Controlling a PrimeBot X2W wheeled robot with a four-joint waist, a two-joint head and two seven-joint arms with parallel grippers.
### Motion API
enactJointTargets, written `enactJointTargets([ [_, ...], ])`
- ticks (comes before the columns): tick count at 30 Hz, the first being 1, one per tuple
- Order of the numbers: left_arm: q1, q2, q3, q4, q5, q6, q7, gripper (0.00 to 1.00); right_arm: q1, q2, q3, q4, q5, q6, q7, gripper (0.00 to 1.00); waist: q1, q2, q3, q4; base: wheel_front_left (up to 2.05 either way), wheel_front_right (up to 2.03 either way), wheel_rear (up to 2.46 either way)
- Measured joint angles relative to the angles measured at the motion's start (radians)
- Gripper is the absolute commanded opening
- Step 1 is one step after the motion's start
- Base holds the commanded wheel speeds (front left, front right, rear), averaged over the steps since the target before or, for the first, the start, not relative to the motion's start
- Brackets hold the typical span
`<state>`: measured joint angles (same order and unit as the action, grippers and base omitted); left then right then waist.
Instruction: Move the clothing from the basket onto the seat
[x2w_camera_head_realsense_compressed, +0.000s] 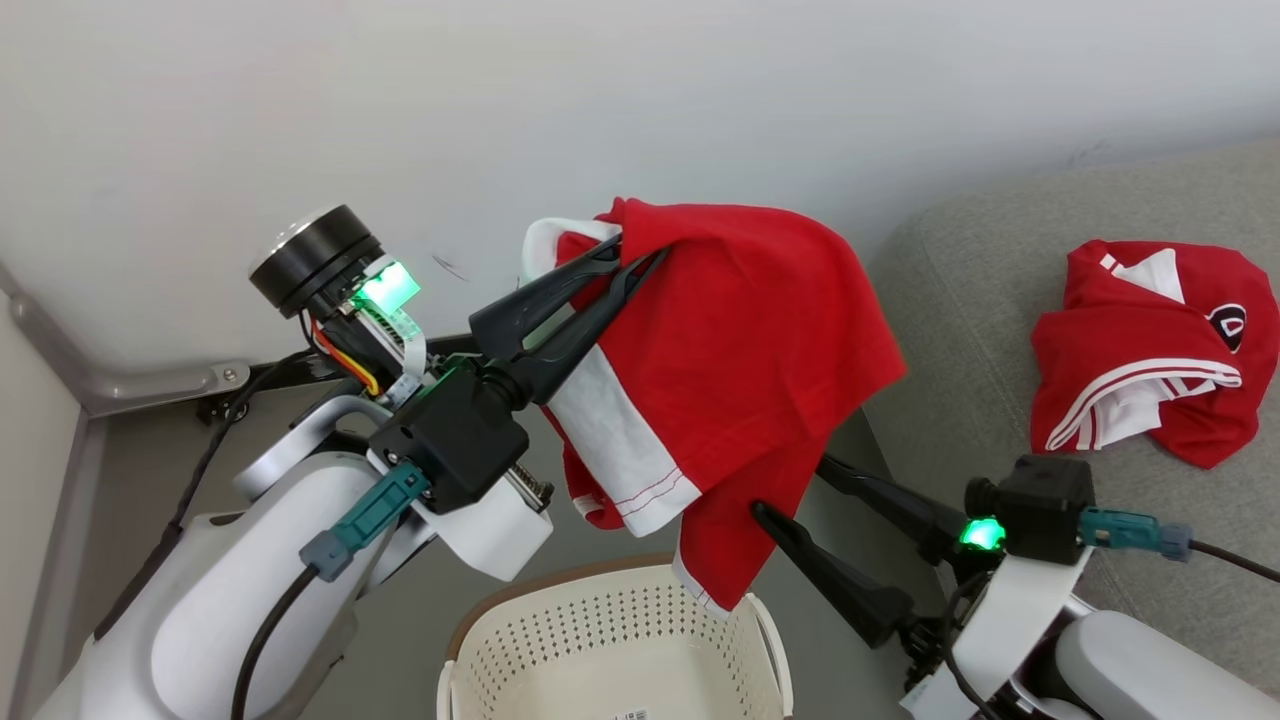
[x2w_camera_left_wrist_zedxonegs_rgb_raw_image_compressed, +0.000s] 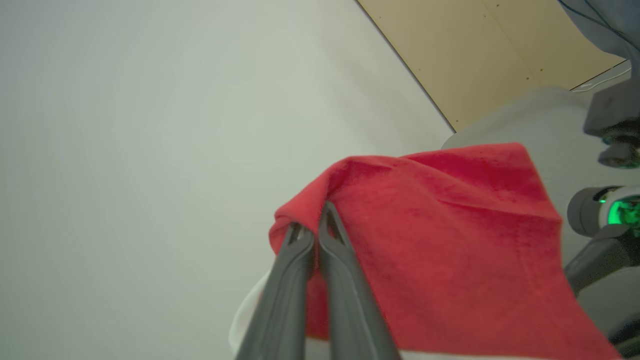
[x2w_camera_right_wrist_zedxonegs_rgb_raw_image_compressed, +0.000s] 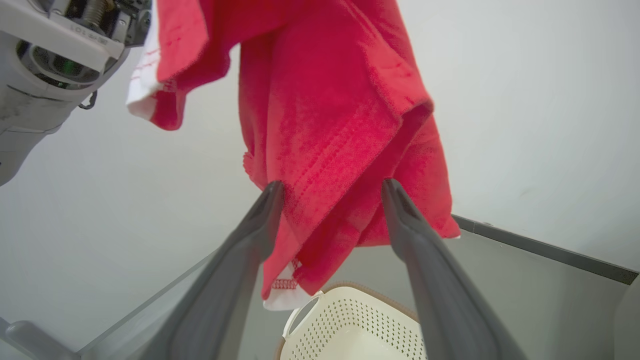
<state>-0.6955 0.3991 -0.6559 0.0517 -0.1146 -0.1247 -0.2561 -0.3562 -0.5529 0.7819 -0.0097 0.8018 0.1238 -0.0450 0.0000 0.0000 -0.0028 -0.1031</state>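
1. Handing a jersey (x2w_camera_head_realsense_compressed: 740, 330) from the left fingers to the right ones is, as I am judging it, the step in hand.
2. The left fingers (x2w_camera_head_realsense_compressed: 630, 275) (x2w_camera_left_wrist_zedxonegs_rgb_raw_image_compressed: 300, 260) are clenching on a fold near the jersey's top edge. The cloth is hanging in the air above the basket (x2w_camera_head_realsense_compressed: 600, 640) (x2w_camera_right_wrist_zedxonegs_rgb_raw_image_compressed: 350, 325), its lowest corner just over the rim.
3. The right fingers (x2w_camera_head_realsense_compressed: 775, 522) (x2w_camera_right_wrist_zedxonegs_rgb_raw_image_compressed: 267, 210) are standing spread wide, grasping nothing. In the right wrist view the hanging cloth is showing between them, and I cannot tell whether it is touching them.
4. The other jersey (x2w_camera_head_realsense_compressed: 1140, 350) is lying crumpled on the sofa, well to the right of the lifted one.
5. The basket is looking empty in the part that shows, so I am taking this as the last garment and the task as well past halfway.
6. The next move is calling for the left arm to hold the jersey nearly still in the air while the right fingers close on it.
7. It is then calling for a release of the left fingers.
8. The low tail is needing to be between the spread right fingers before they close.
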Motion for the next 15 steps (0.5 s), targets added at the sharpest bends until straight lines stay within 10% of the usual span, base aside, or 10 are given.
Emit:
enactJointTargets([
  [10,-0.017,-0.028,-0.027,0.008,-0.021,0.000,0.000,0.00,-0.088,0.090,0.065,0.087,0.035,0.000,-0.014,1.00,0.0000,0.0000,0.011,0.022,0.00,0.00,0.00],
  [15,-0.029,-0.030,-0.030,0.010,-0.033,0.000,0.000,0.00,-0.126,0.119,0.084,0.146,0.034,0.000,-0.035,0.45,0.0000,0.0000,0.021,0.027,0.00,0.00,0.00],
])
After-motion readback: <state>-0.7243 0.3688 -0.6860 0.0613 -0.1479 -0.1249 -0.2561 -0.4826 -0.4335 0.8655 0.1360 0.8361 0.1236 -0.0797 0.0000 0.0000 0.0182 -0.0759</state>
